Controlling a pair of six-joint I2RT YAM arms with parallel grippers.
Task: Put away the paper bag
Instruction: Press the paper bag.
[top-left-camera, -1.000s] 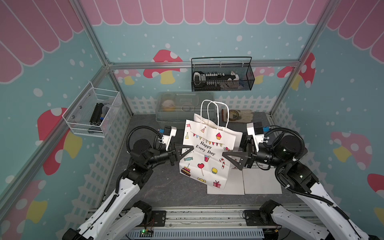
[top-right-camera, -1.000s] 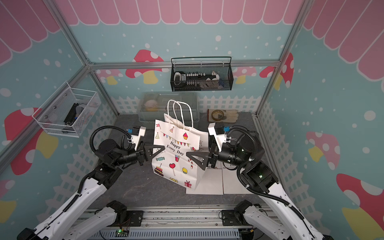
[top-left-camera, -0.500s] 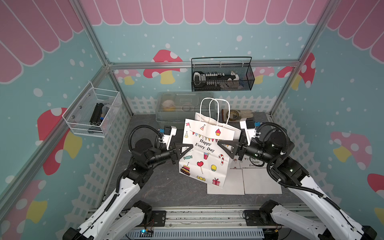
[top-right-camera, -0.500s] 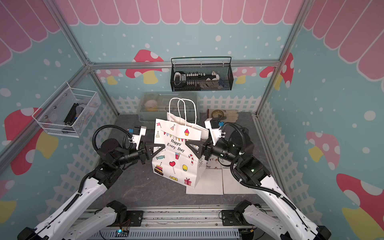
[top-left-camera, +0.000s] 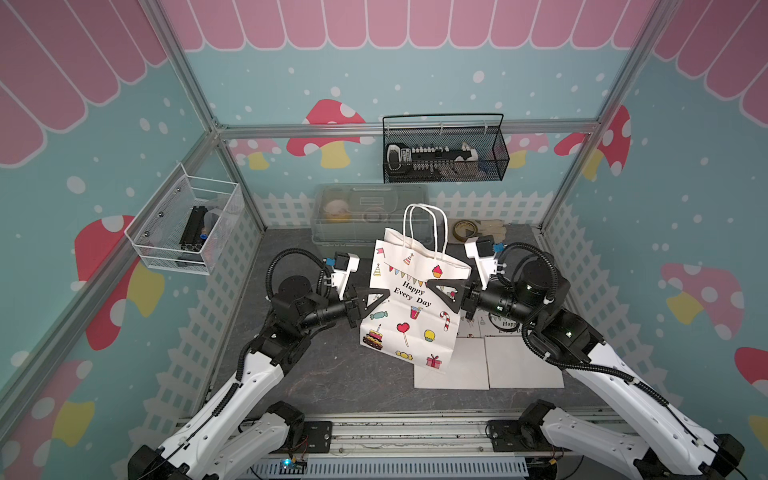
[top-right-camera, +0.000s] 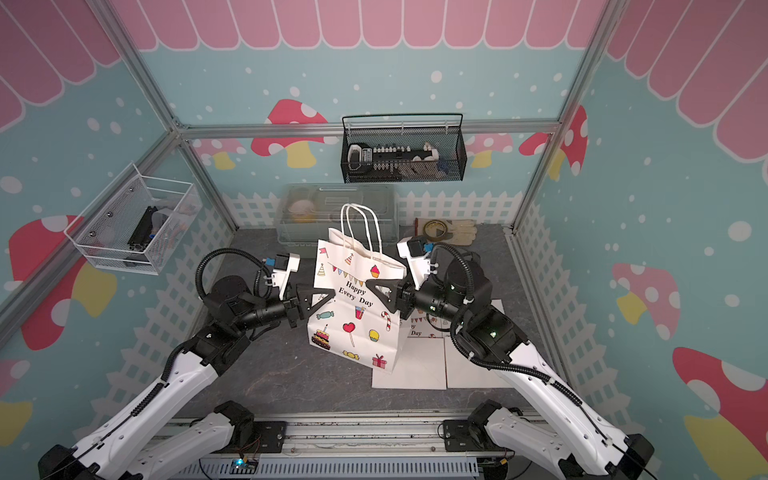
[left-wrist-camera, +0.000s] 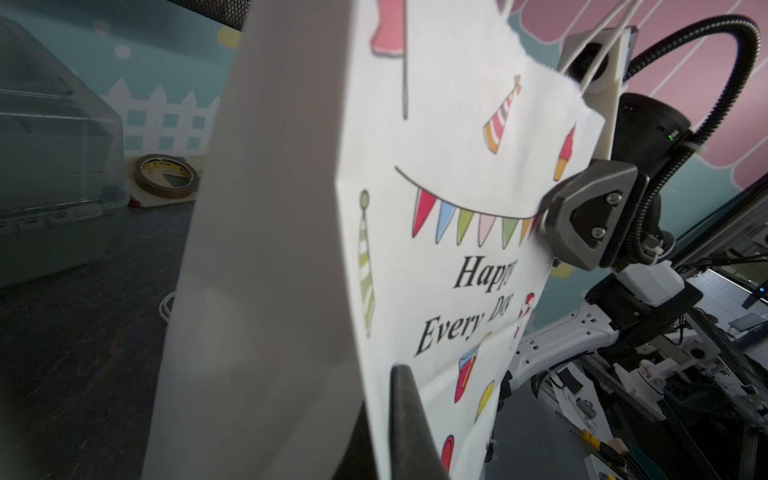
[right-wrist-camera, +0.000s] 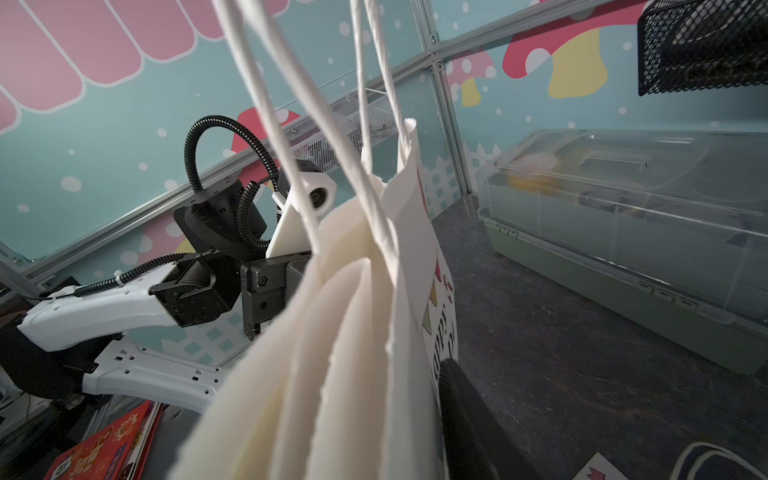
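The white paper bag (top-left-camera: 411, 307) (top-right-camera: 353, 307), printed "Happy Every Day", stands upright between both arms with its two cord handles (top-left-camera: 424, 224) up. My left gripper (top-left-camera: 372, 297) (top-right-camera: 318, 297) is shut on the bag's left edge; the left wrist view shows one dark finger (left-wrist-camera: 405, 415) pressed on the printed face. My right gripper (top-left-camera: 436, 286) (top-right-camera: 374, 286) straddles the bag's right edge. In the right wrist view one of its fingers (right-wrist-camera: 461, 415) lies against the printed face, the folded side panels (right-wrist-camera: 332, 353) fill the space between the jaws, and the other finger is hidden.
A clear lidded plastic box (top-left-camera: 370, 212) sits behind the bag. A tape roll (top-left-camera: 463, 228) and a glove (top-left-camera: 492, 228) lie at the back right. Flat white sheets (top-left-camera: 490, 365) lie under the right arm. A black wire basket (top-left-camera: 444, 153) and a white mesh basket (top-left-camera: 187, 228) hang on the walls.
My right gripper moved left from beside the bag onto its right edge, and its jaws narrowed around it. The bag stands about as upright as before. The left gripper kept its hold.
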